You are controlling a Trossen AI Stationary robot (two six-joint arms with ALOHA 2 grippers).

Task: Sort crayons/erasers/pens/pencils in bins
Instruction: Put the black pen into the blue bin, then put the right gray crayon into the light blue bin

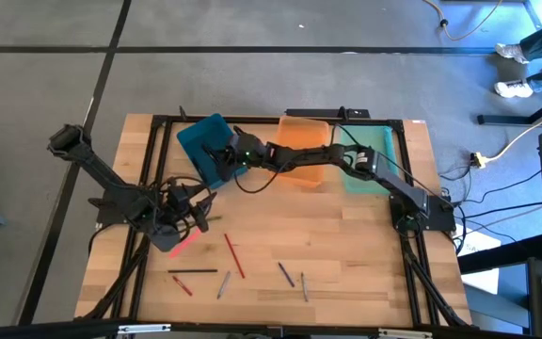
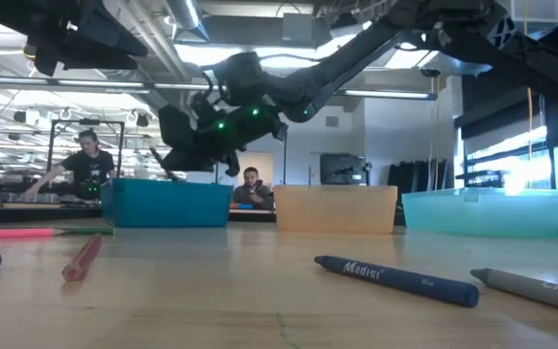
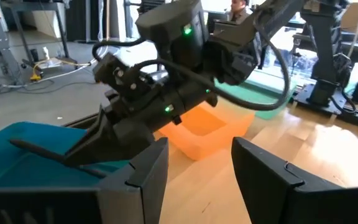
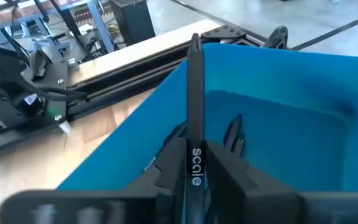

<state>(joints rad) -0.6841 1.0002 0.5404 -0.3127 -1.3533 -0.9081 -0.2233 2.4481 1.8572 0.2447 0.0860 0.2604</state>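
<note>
My right gripper (image 1: 216,155) reaches across the orange bin (image 1: 304,141) and hangs over the dark teal-blue bin (image 1: 200,137), shut on a black pen (image 4: 194,93). Dark sticks (image 4: 232,134) lie inside that bin. The mint green bin (image 1: 374,155) sits farthest right. My left gripper (image 3: 201,180) is open, high over the table near its left side (image 1: 199,212), touching nothing. Loose on the wood lie a pink stick (image 1: 184,242), a red one (image 1: 235,254), a dark one (image 1: 193,272), a blue crayon (image 2: 395,278) and grey ones (image 1: 303,285). My right gripper pinches the black pen between its two fingers (image 4: 166,174), at the printed part of the barrel (image 4: 196,163). The pen lies along the fingers, and its long free end (image 4: 194,50) sticks out past the fingertips. It is lifted clear above the blue bin's rim.
A black metal frame (image 1: 158,122) runs round the table's edges, and cables trail from both arms. Bare wood lies in the table's middle, between the bins and the loose sticks. People sit at desks in the room behind (image 2: 90,160).
</note>
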